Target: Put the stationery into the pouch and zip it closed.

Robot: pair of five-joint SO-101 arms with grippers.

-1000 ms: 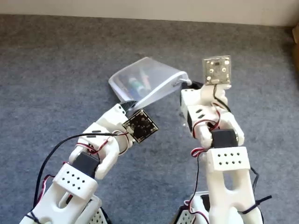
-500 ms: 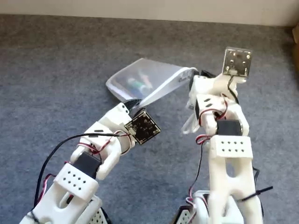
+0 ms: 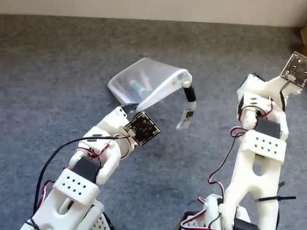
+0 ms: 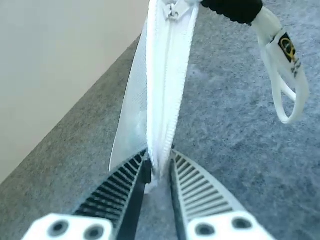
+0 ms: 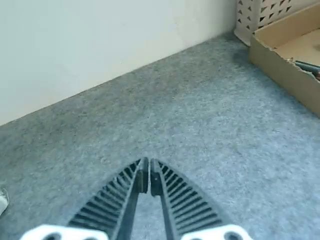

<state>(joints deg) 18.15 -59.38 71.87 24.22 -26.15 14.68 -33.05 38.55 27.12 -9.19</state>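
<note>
Swung well clear of the pouch (image 3: 149,75), the right claw (image 5: 149,176) is pressed together, empty; the left claw (image 4: 159,167) pinches the zipped pouch's end, stationery (image 3: 138,87) inside; the right claw's return to the zip-pull end seems next

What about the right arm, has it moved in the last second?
Yes. The right arm swung right along the wall, away from the pouch it was beside; the pouch stayed roughly put.
</note>
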